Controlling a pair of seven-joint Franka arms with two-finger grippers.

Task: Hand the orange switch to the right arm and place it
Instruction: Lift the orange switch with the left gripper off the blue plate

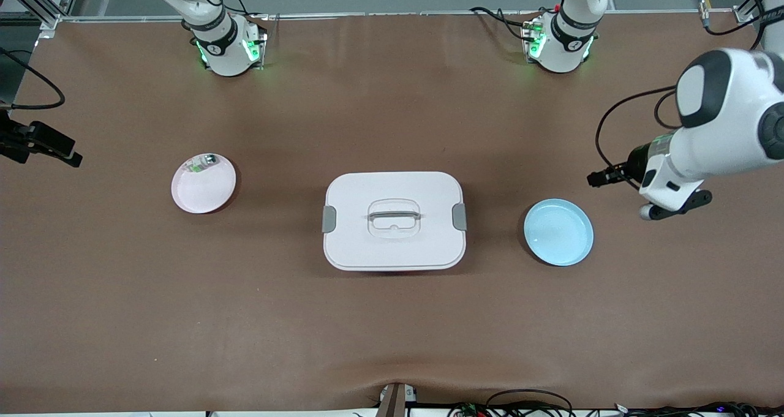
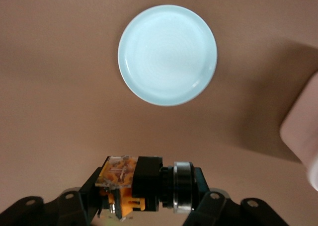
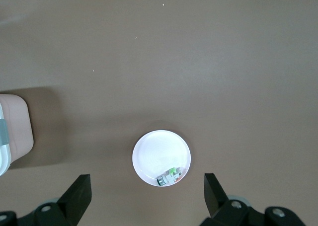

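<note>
A: Over the left arm's end of the surface (image 1: 122, 319), up in the air: left gripper (image 2: 144, 206) clamped on the switch (image 2: 144, 184). Lying crosswise between the fingers, clear of the blue plate (image 2: 167, 54), which sits bare.

B: So, lifted and ready for the handover. And the right gripper (image 3: 146, 198)?

A: High over the right arm's end, above the pink plate (image 3: 154, 154). Jaws spread wide, nothing in them. Only the small clear-and-green part (image 3: 169, 177) on that plate, at its rim.

B: Next move, then?

A: Probably bringing both grippers together over the middle, above the white box (image 1: 394, 220). Needs the switch presented with a free end sticking out, so the right fingers can close on it before the left lets go. Tiny part, little room for two grips. Risk of a drop.

B: Look of the switch?

A: Black body, orange at one end with a worn label, silvery ring round the other end. Short and stubby.
</note>
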